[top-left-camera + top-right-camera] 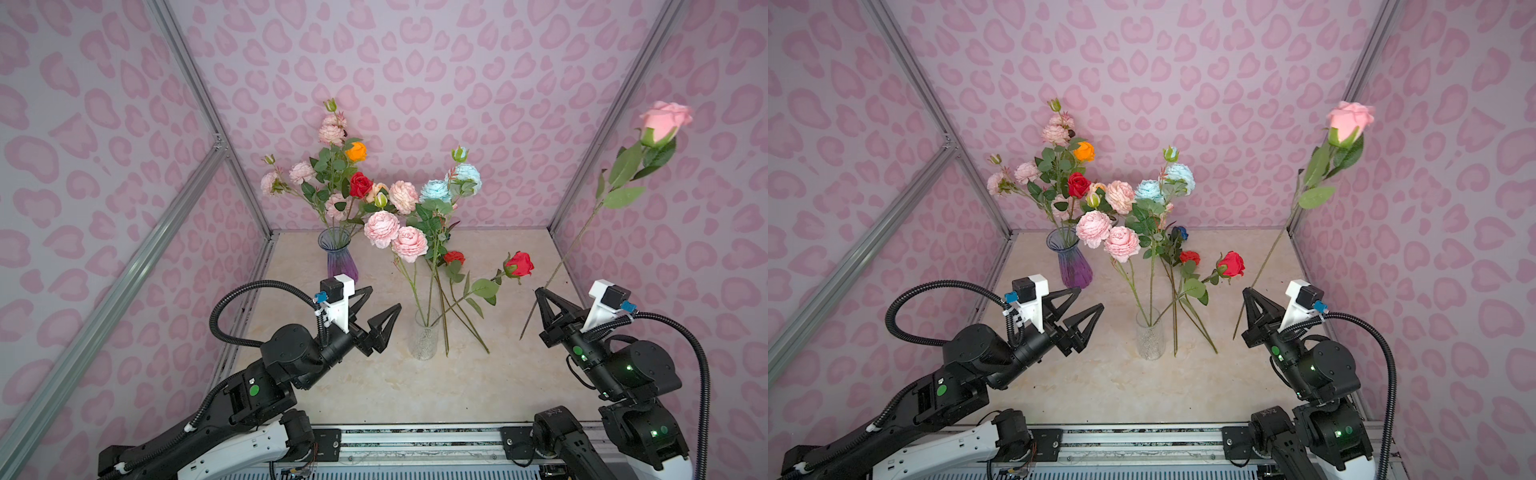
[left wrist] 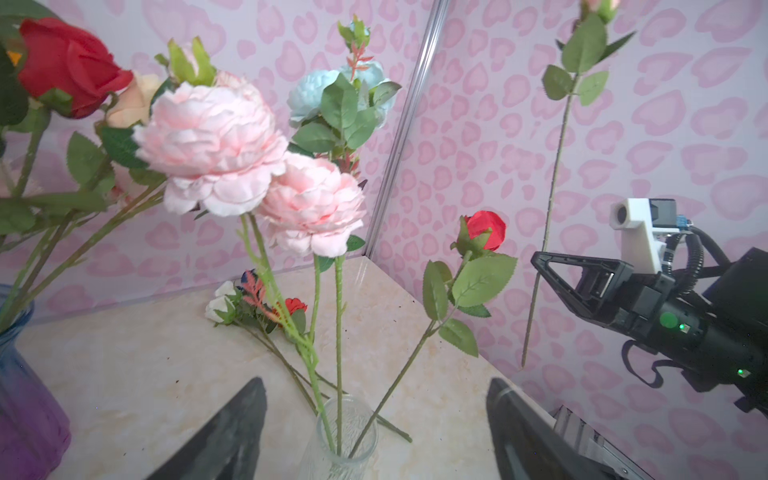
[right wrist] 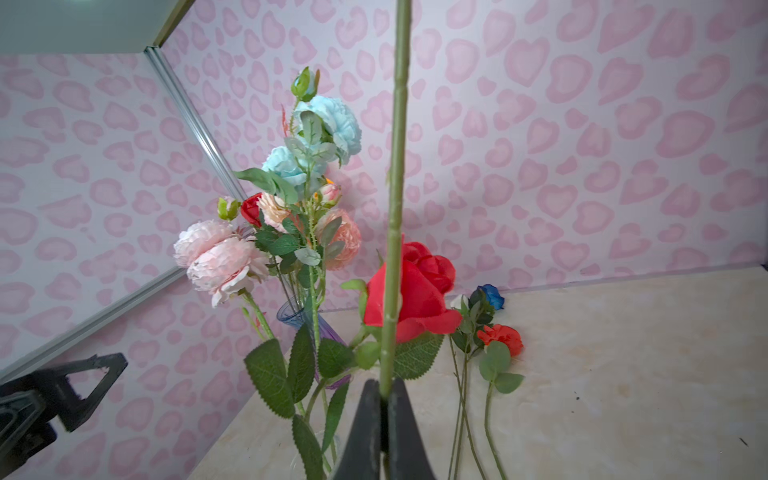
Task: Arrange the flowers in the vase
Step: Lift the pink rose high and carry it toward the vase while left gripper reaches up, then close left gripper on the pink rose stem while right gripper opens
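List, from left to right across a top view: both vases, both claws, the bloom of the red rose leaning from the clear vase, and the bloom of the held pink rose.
purple vase → left claw → clear vase → red rose's bloom → right claw → pink rose's bloom

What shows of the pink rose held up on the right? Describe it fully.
The pink rose is one pale-pink, half-open bloom, fabric-like, on green sepals and a long thin green stem with serrated leaves near the top. In both top views it tilts up and rightward, held clear of the table. The right gripper has its jaws shut on the lower stem, whose bare end pokes out below them.
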`<state>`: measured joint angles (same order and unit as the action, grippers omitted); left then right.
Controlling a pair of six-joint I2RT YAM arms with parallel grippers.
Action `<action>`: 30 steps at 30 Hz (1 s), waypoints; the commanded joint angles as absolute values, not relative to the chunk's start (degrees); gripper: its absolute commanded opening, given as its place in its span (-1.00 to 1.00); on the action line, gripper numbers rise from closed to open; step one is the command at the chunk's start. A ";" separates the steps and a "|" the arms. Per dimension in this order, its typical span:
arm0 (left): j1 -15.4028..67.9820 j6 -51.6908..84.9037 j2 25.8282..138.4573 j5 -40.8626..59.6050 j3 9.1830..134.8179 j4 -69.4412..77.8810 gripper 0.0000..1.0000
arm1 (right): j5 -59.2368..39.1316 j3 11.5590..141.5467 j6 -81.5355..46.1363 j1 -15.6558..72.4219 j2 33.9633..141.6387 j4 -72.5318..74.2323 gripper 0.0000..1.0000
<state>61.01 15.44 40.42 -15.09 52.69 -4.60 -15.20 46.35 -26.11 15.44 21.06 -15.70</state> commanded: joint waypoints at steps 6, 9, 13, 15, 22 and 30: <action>61.01 7.23 54.85 -1.85 67.66 -2.79 0.63 | -24.86 48.49 -27.46 16.04 23.80 -12.42 -1.00; 61.01 6.89 62.18 1.14 74.14 -2.33 0.64 | -25.44 47.80 -28.07 17.13 24.99 -11.60 -1.00; 61.02 7.06 69.91 5.61 82.09 -1.49 0.65 | -24.02 47.72 -27.66 21.75 27.50 -10.12 -1.00; 60.94 7.36 72.94 5.89 84.91 -1.61 0.65 | -21.55 48.38 -26.12 25.93 29.02 -9.93 -1.00; 59.03 11.69 77.48 7.42 89.19 -0.55 0.62 | -8.33 53.07 -14.97 44.53 35.17 -13.27 -1.00; 54.49 18.30 77.46 14.67 87.22 3.15 0.10 | -4.29 52.84 -12.26 51.86 39.31 -10.36 -1.00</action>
